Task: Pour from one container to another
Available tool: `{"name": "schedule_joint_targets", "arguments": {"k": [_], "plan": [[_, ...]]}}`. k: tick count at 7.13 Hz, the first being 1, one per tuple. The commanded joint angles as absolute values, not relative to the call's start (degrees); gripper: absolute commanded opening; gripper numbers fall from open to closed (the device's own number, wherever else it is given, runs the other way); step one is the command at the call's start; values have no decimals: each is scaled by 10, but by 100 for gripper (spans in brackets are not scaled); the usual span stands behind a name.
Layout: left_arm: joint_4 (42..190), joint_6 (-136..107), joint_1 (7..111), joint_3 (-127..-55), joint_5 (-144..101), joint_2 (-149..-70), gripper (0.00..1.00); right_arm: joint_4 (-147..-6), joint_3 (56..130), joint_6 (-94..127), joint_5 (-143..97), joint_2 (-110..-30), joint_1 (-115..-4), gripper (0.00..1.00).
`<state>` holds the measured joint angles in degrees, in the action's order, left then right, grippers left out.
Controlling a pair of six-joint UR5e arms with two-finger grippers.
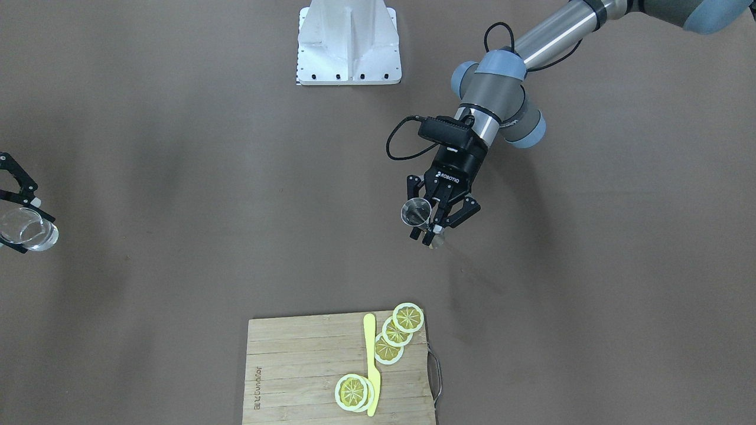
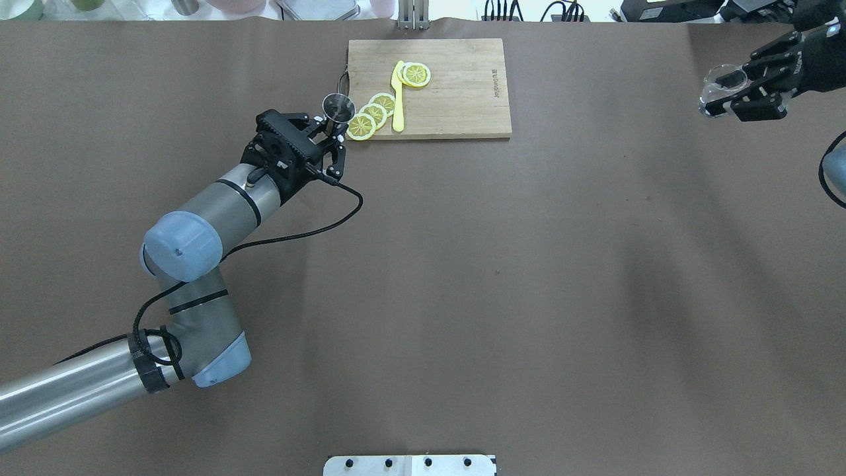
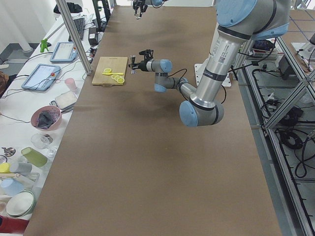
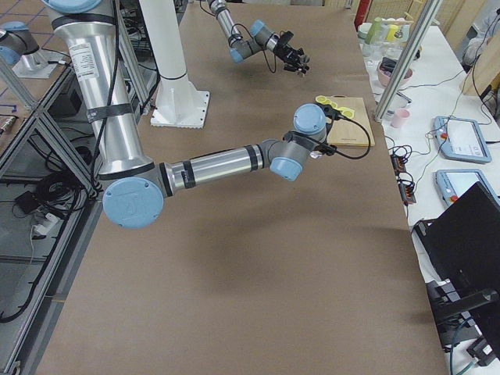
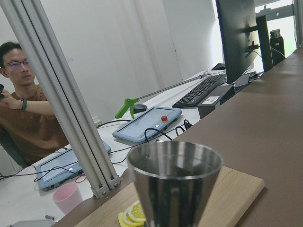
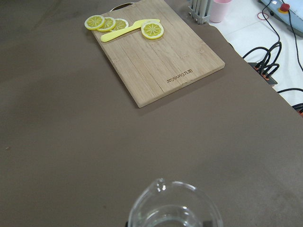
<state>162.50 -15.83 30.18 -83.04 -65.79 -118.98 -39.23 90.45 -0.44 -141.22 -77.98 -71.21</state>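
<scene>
**A:** Materials?

**B:** The jigger (image 1: 417, 211) is grey steel, smooth and reflective, a double cone with a round rim. The glass tumbler (image 2: 722, 82) is clear and colourless with a thin rim. The table (image 1: 177, 177) is matte brown. The cutting board (image 1: 295, 366) is pale slatted wood and carries flat yellow lemon slices (image 1: 397, 330) and a yellow plastic knife (image 1: 371, 366).

**A:** Jigger relative to the hand?

**B:** The left gripper (image 1: 429, 229) is clamped on it, one finger on each side below the upper cup. The cup stands out just beyond the fingertips. It is held above the table, on the robot's side of the board, nearest the corner with the slices.

**A:** Orientation?

**B:** It is upright, long axis vertical, open mouth up. The left wrist view shows the upper cone widening upward with a level rim.

**A:** The glass?

**B:** The right gripper (image 2: 745, 92) is closed around it to the right of the board, well apart from the jigger. The right wrist view shows its rim above bare table. Its tilt cannot be told.
</scene>
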Motion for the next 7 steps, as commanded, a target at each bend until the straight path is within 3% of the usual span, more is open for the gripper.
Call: {"name": "schedule_joint_targets", "arguments": {"k": [1,3,7], "plan": [[1618,-157,301,-838,-664,-1190,0,-287,887,75,-1378,-815,-681,0],[1618,-160,301,-838,-660,-1190,0,-193,882,159,-1304,-842,-629,0],[1569,-294,304,-843,-542,-1170,0,-17,793,183,-1219,-850,-557,0]]}}
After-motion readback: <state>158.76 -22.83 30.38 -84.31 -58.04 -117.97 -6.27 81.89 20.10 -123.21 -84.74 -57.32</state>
